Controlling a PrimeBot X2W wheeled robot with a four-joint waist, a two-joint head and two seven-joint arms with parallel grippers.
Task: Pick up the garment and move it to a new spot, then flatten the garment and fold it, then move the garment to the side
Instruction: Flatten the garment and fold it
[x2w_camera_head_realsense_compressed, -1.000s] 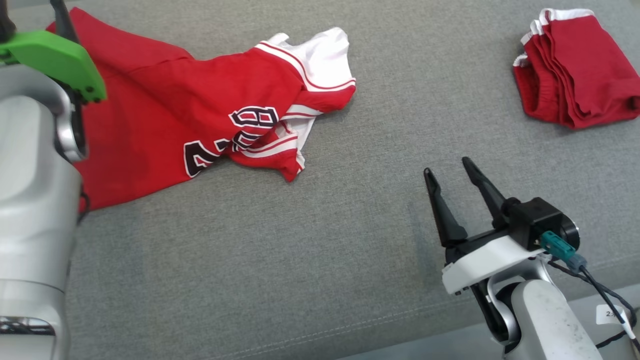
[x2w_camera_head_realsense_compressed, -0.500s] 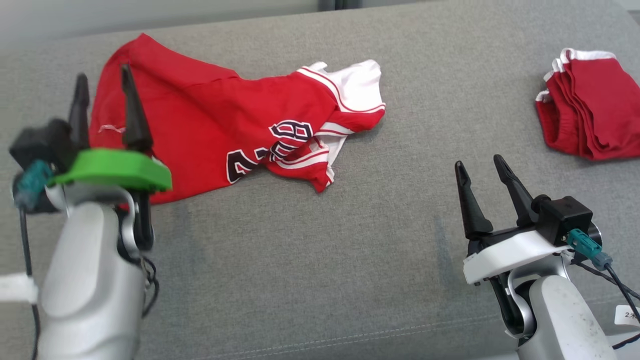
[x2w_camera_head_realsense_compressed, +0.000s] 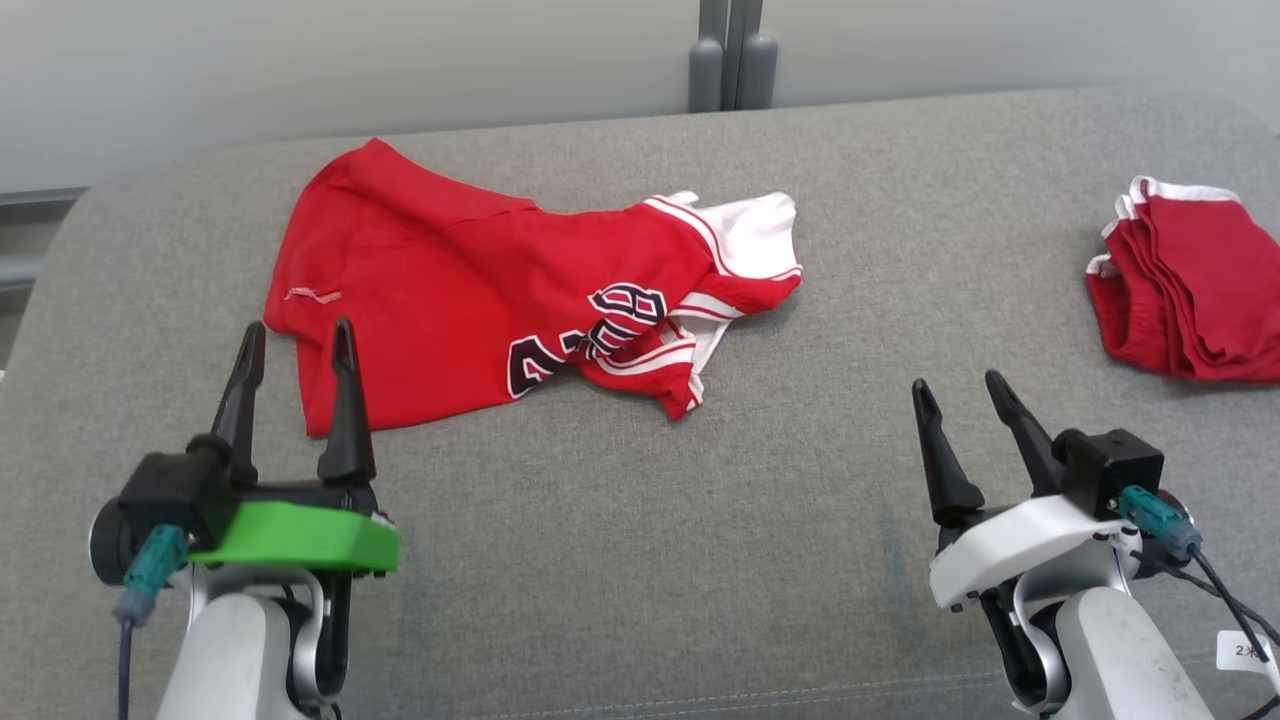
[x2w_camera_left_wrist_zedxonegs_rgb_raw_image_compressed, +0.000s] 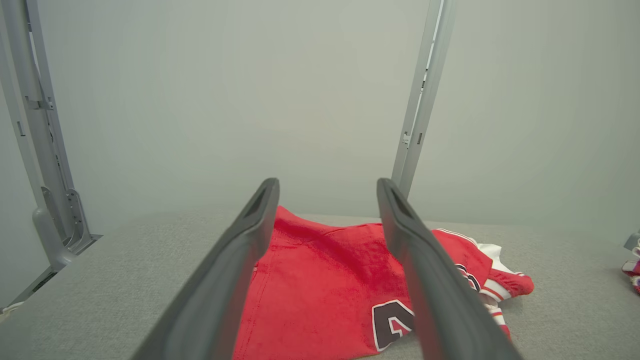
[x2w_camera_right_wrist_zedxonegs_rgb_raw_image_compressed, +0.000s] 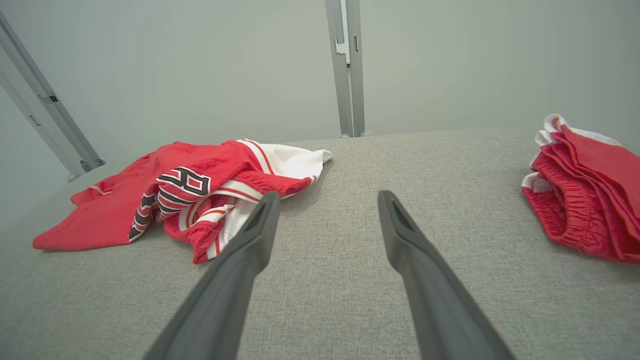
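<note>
You are holding the left gripper and right gripper at the lower corners, jaws apart and empty, while the crumpled red-and-white numbered jersey is lying upper centre on the grey upholstered surface, so be aiming for a raised fold.

The garment, a red jersey with white striped trim and dark numerals (partly lost in a fold), lies rumpled on the grey cushion near its far left corner, plain end spread flat, trimmed end bunched towards the middle.
</note>
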